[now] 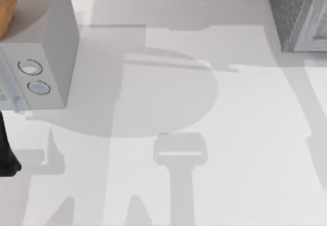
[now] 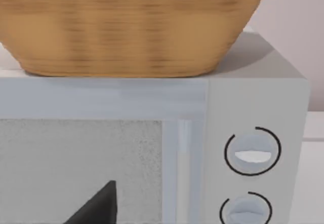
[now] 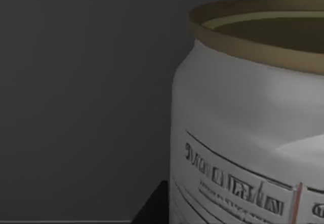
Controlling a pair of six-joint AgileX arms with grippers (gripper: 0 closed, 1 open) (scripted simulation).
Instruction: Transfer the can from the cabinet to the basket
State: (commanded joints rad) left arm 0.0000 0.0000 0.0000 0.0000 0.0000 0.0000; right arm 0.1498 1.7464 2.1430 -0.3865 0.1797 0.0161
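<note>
The can (image 3: 248, 127) stands very close in the right wrist view, white-silver with printed text and a dull gold rim, against a dark grey wall. A dark part of my right gripper (image 3: 152, 206) lies right beside its base. The cabinet (image 1: 299, 14), dark grey and speckled, sits at the table's back right corner. The orange-brown ribbed basket (image 2: 126, 26) rests on top of a pale grey box, and its edge (image 1: 7, 6) reaches into the top view's back left corner. A dark part of my left gripper (image 2: 98, 206) hangs in front of that box's window.
The pale grey box with two round dials (image 1: 48, 57) stands at the back left and carries the basket; its dials (image 2: 252, 152) face my left wrist camera. A black part of my left arm (image 1: 6, 157) is at the left edge. Arm shadows cross the white table (image 1: 245, 134).
</note>
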